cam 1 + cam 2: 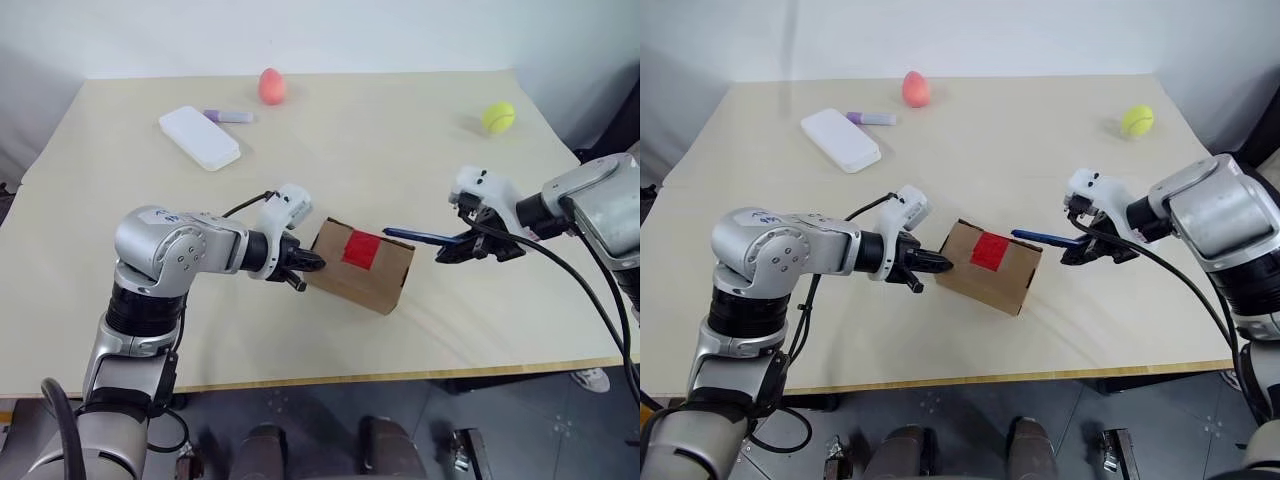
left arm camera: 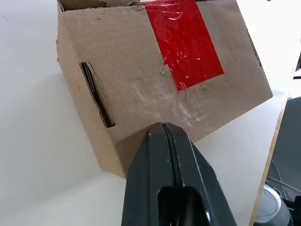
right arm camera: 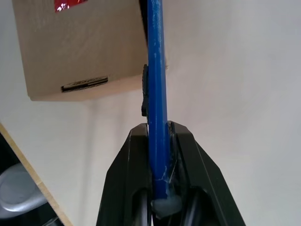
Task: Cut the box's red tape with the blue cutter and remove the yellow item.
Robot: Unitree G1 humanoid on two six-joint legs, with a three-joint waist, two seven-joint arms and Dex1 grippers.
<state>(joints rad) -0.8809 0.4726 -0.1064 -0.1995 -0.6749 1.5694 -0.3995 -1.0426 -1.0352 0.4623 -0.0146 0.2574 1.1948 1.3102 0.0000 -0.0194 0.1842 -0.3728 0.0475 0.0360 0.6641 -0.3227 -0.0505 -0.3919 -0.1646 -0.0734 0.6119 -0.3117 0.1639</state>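
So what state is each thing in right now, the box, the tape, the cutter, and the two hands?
Box: closed, on the table, flaps taped down.
Red tape: whole, not cut yet.
Blue cutter: gripped in the right hand, tip reaching over the box's edge, short of the tape.
Left hand: shut, empty, fingertips against the box's side.
Right hand: shut on the cutter.

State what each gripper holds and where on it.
Right gripper clamps the blue cutter near its rear end. Left gripper, shut, holds nothing, tips against the box.
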